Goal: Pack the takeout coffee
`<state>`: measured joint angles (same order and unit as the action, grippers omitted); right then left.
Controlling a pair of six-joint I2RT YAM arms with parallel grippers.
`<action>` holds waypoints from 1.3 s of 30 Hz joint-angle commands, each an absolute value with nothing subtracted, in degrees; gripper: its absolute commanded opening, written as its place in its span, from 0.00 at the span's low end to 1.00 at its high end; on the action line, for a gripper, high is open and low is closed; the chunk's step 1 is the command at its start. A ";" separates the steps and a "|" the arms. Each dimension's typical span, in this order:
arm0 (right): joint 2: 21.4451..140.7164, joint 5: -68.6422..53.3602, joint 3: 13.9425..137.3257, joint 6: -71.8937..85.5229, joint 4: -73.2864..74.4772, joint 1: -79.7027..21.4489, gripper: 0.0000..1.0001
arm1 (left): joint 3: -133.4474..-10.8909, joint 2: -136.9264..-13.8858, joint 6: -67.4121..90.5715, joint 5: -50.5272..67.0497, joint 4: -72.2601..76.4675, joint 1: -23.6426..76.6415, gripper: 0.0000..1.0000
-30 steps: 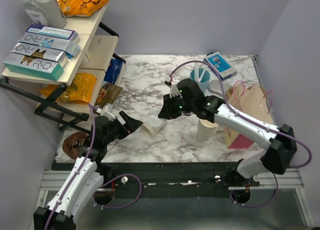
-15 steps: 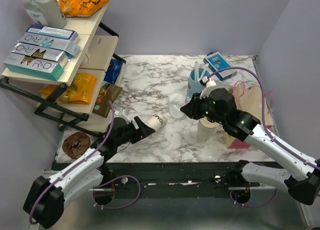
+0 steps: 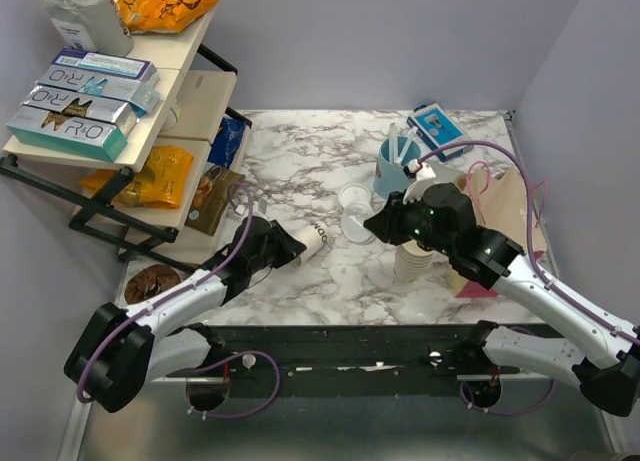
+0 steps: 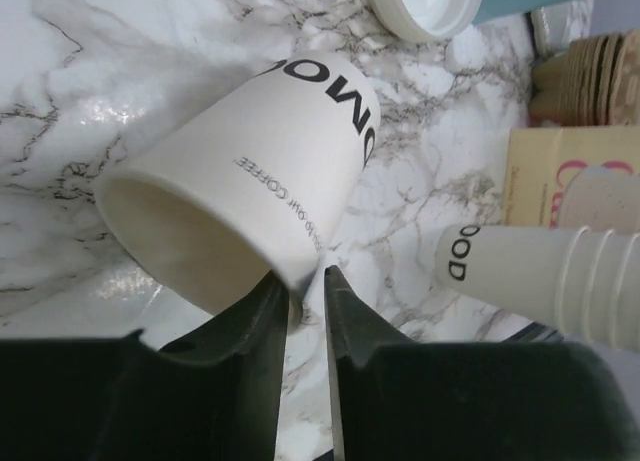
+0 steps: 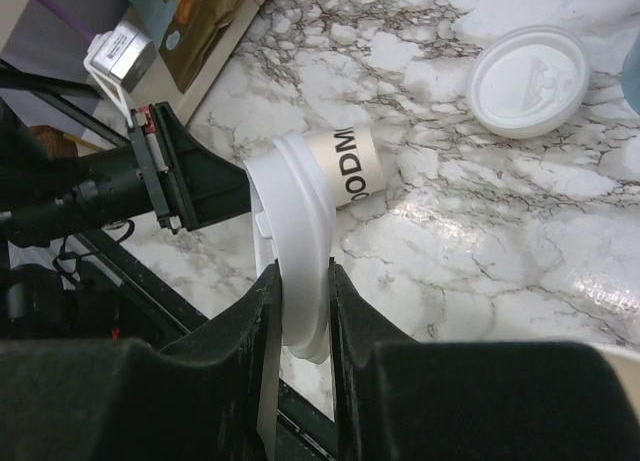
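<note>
The takeout coffee cup (image 3: pixel 313 237) lies on its side on the marble, lidless, with dark lettering along its wall (image 4: pixel 250 176). My left gripper (image 3: pixel 291 247) is at its open mouth. The fingertips (image 4: pixel 305 279) are shut on the thin rim wall. My right gripper (image 3: pixel 372 224) hovers just right of the cup and is shut on a round white plastic lid (image 5: pixel 296 266), held on edge. In the right wrist view the cup (image 5: pixel 345 166) shows behind that lid, with the left gripper's black fingers (image 5: pixel 205 186) at its mouth.
A second white lid (image 3: pixel 352 196) lies flat beyond the cup. A stack of paper cups (image 3: pixel 412 259), a light-blue mug (image 3: pixel 397 166) and a beige paper bag (image 3: pixel 505 226) stand to the right. A shelf of snacks (image 3: pixel 100 111) borders the left edge.
My left gripper slid forward to the cup's mouth and closed from wide open onto its rim. My right arm swung right with the lid over the last second.
</note>
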<state>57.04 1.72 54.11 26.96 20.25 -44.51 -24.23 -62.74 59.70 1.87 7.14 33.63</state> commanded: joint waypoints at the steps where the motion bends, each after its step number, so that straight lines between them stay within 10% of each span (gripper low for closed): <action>1: 55.11 2.64 53.09 26.98 18.81 -44.38 0.25 | -29.08 -62.49 57.75 -3.95 0.12 34.19 0.14; 3: 54.93 2.55 52.91 26.72 18.98 -44.38 0.25 | -31.80 -61.18 56.96 -5.88 -5.51 34.28 0.01; 13: 55.02 0.71 54.06 21.89 22.76 -44.38 0.25 | -54.13 -68.54 43.34 -2.40 -53.13 34.54 0.00; 28: 53.61 0.44 51.77 18.63 24.08 -44.38 0.25 | -69.24 -79.27 38.76 -7.73 -69.25 47.10 0.00; 33: 52.74 0.97 51.07 19.25 23.91 -44.39 0.25 | -73.30 -85.50 39.03 -9.94 -71.37 50.97 0.06; 39: 51.16 2.81 50.10 20.39 23.29 -44.38 0.25 | -77.16 -89.11 38.67 -8.00 -68.91 52.82 0.37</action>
<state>52.71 1.28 50.89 19.88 23.27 -44.51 -73.82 -87.79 39.16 -7.35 -68.53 51.88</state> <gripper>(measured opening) 0.286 0.258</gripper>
